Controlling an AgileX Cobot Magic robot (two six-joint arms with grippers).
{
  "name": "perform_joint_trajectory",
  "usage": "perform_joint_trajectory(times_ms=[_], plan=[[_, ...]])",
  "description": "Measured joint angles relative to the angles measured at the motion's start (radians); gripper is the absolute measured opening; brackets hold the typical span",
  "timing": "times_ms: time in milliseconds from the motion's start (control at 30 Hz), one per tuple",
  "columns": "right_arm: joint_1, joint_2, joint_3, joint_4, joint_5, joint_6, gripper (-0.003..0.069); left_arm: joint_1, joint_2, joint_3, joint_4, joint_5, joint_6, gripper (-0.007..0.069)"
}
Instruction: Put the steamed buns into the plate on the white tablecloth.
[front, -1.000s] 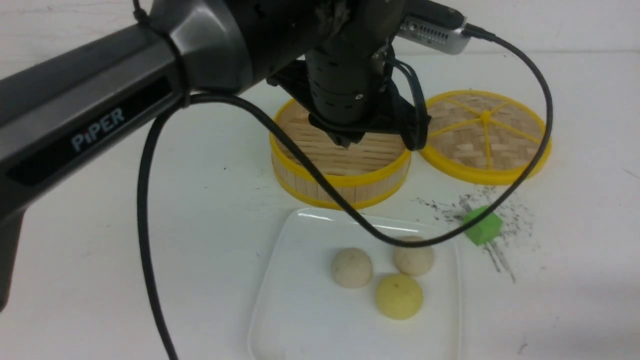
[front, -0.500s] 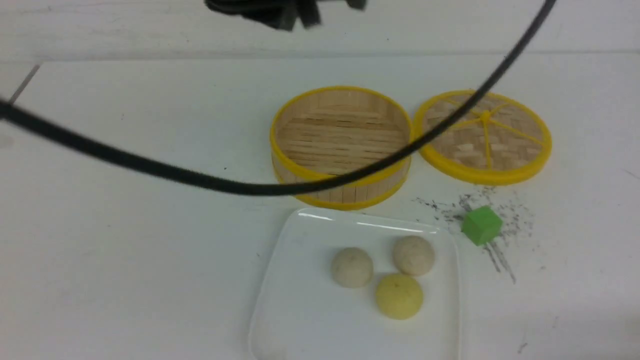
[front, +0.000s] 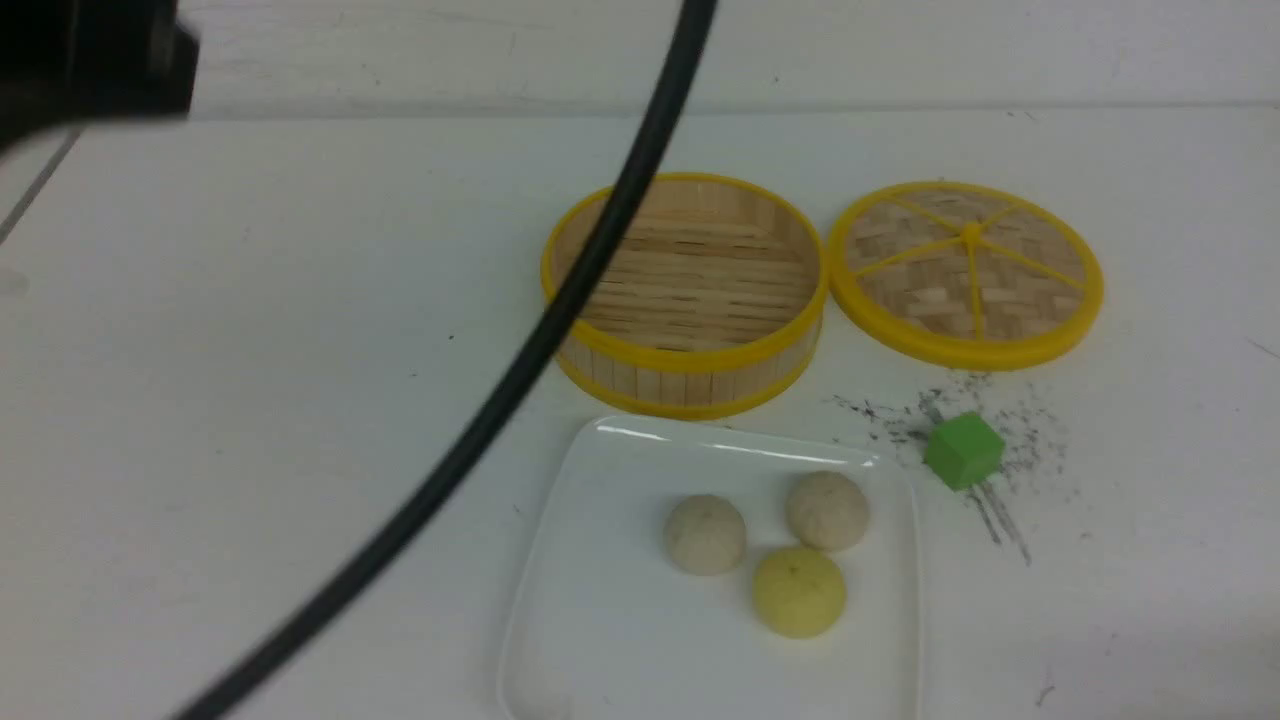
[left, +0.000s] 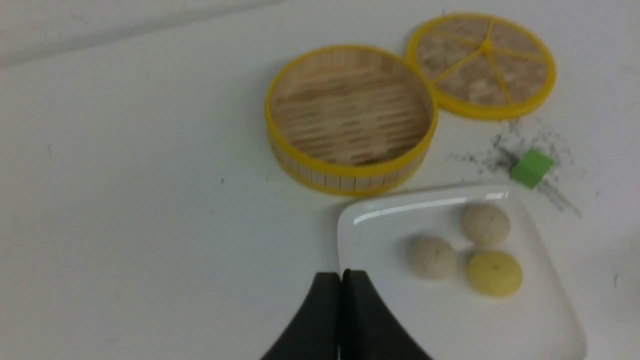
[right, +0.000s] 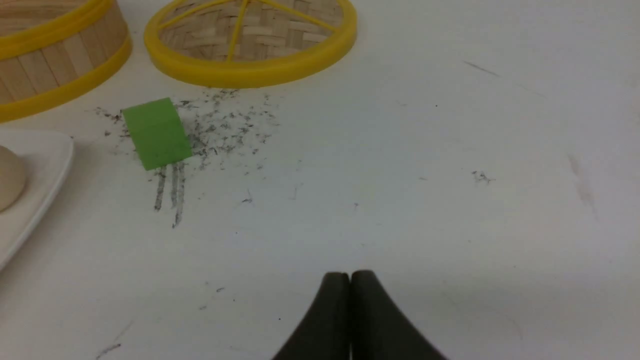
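Treat buns (front: 705, 534), both resting inside plate (front: 600, 640) next to yellow bun (front: 799, 591), as light, soft and easily dented; grip gently across widest girth; note right gripper nearer plate and left gripper well off plate, both pressed together, empty.

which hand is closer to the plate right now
Right. The left hand, shut, hangs high up, well away from the plate. The right hand, also shut, is over the tablecloth beyond the cube, off the plate's right side.
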Motion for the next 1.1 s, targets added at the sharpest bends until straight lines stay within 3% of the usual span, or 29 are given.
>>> perform_joint_trajectory(times_ms=[67,100,200,400,467,633,967,1067,1100], plan=[[0.0,0.0,0.0,0.0,0.0,0.0,0.002,0.0,-0.057,0.085,-0.009,-0.035,-0.023,0.0019],[0.0,0.0,0.0,0.0,0.0,0.0,0.002,0.0,-0.153,0.26,-0.023,-0.16,-0.076,0.0019],[0.0,0.0,0.0,0.0,0.0,0.0,0.0022,0.0,-0.269,0.489,-0.028,-0.398,-0.181,0.002],[0.0,0.0,0.0,0.0,0.0,-0.005,0.0022,0.0,-0.381,0.788,0.032,-0.9,-0.318,0.0024],[0.0,0.0,0.0,0.0,0.0,-0.008,0.0025,0.0,-0.388,0.829,0.055,-0.982,-0.325,0.0027],[0.0,0.0,0.0,0.0,0.001,-0.008,0.0029,0.0,-0.388,0.909,0.089,-1.037,-0.329,0.0031],[0.0,0.0,0.0,0.0,0.001,-0.008,0.0044,0.0,-0.388,0.938,0.095,-0.961,-0.323,0.0035],[0.0,0.0,0.0,0.0,0.001,-0.008,0.0047,0.0,-0.416,0.942,0.065,-0.953,-0.237,0.0036],[0.0,0.0,0.0,0.0,0.001,-0.008,0.005,0.005,-0.457,0.956,0.012,-0.952,-0.122,0.0037]])
